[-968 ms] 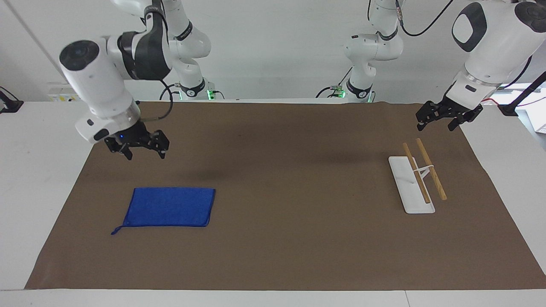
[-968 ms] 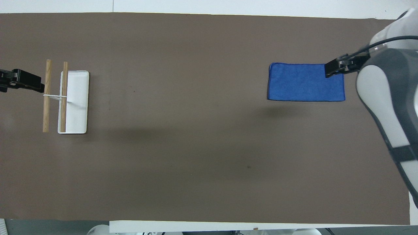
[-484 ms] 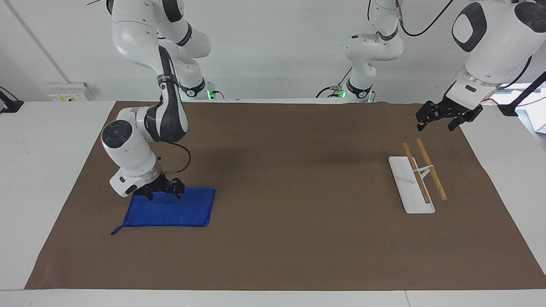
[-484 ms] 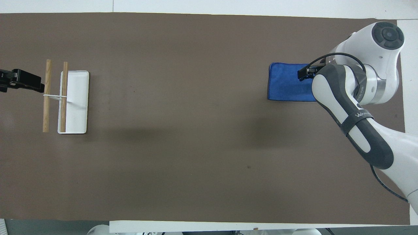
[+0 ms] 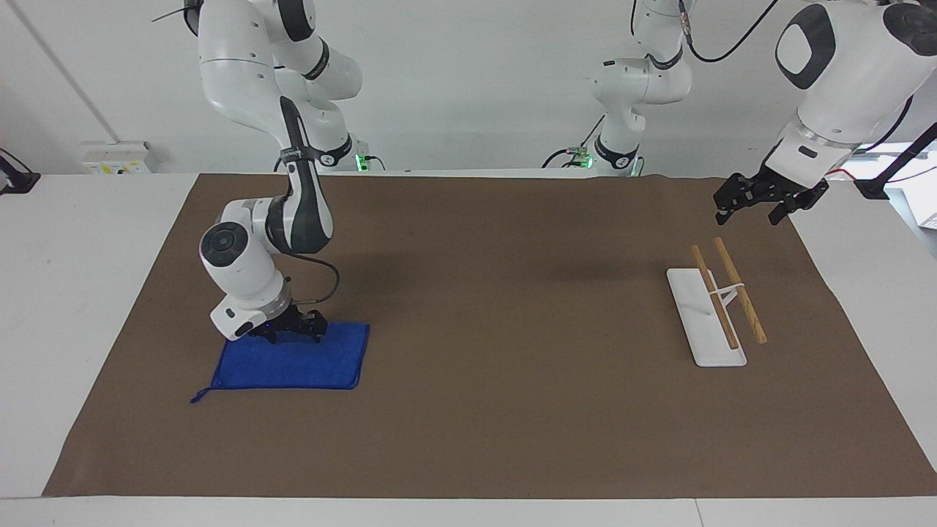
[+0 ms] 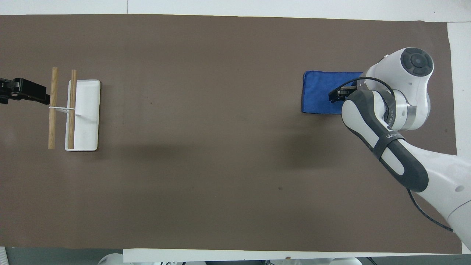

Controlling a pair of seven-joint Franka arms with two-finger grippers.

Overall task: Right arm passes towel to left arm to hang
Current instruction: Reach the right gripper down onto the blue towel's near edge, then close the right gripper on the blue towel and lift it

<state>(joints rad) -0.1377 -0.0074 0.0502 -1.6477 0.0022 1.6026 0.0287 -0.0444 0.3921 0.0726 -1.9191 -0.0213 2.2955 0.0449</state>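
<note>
In the facing view, the right arm's black two-finger end effector [image 5: 287, 335] is sitting low on the robot-side edge of the small bright blue rectangular terry towel [image 5: 293, 362], fingers spread and pinching nothing. The towel is lying flat on the brown mat covering the surface [image 5: 498, 410], toward the right arm's end, a short tail trailing from its corner farthest from the robots. The left arm's black end effector [image 5: 761, 208] is waiting, spread, over the mat near the white-based rack with two wooden rods [image 5: 721, 304].

In the overhead view, the right end effector [image 6: 336, 95] is covering much of the towel [image 6: 316, 92]. Closing may be catching only the hem, so the cloth could be slipping free or bunching.
</note>
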